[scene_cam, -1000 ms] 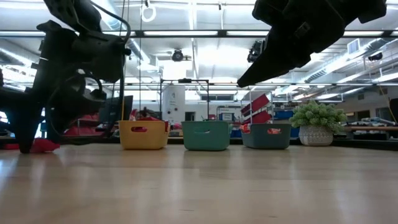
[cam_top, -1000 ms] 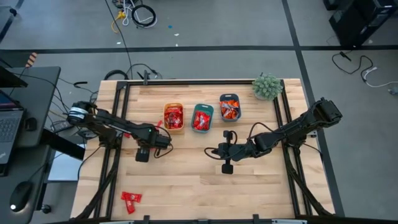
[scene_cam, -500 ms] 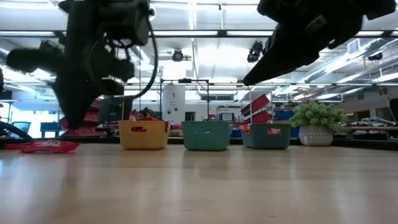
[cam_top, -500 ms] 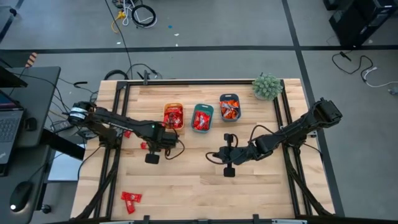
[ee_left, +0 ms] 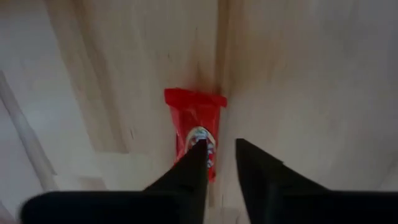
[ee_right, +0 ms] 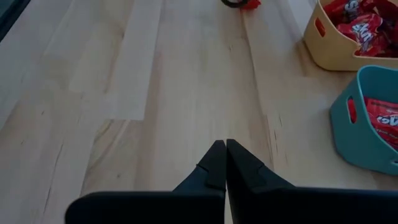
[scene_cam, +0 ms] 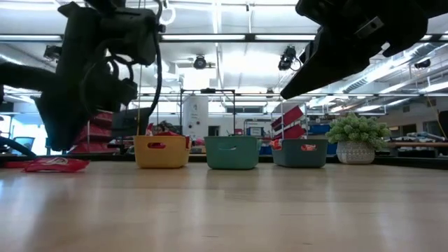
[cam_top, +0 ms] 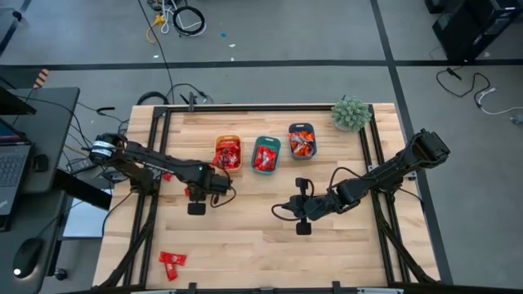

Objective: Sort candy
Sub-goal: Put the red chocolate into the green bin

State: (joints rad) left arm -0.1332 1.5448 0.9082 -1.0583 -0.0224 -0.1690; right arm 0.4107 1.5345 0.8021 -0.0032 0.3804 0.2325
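Observation:
One red wrapped candy (ee_left: pixel 194 124) lies flat on the wooden table, seen also in the low view (scene_cam: pixel 56 164). My left gripper (ee_left: pixel 221 149) points down over it and is open by a narrow gap. Its fingertips stand just above the candy's near end, and bare wood shows between them. From above, this gripper (cam_top: pixel 194 200) is left of the table's middle. My right gripper (ee_right: pixel 224 146) is shut on nothing and hovers right of the middle (cam_top: pixel 284 210), pointing toward the table's left. More candy fills three bins at the back.
A yellow-orange bin (cam_top: pixel 228 153), a teal bin (cam_top: pixel 265 154) and a blue-grey bin (cam_top: pixel 301 141) stand in a row at the back. A potted plant (cam_top: pixel 351 113) sits at the far right corner. Loose red candies (cam_top: pixel 172 261) lie near the front left edge.
My left gripper has swung toward the table's right, then come back a little toward the left. The red candy under it now lies uncovered on the table. My right gripper has drifted slightly toward the near edge.

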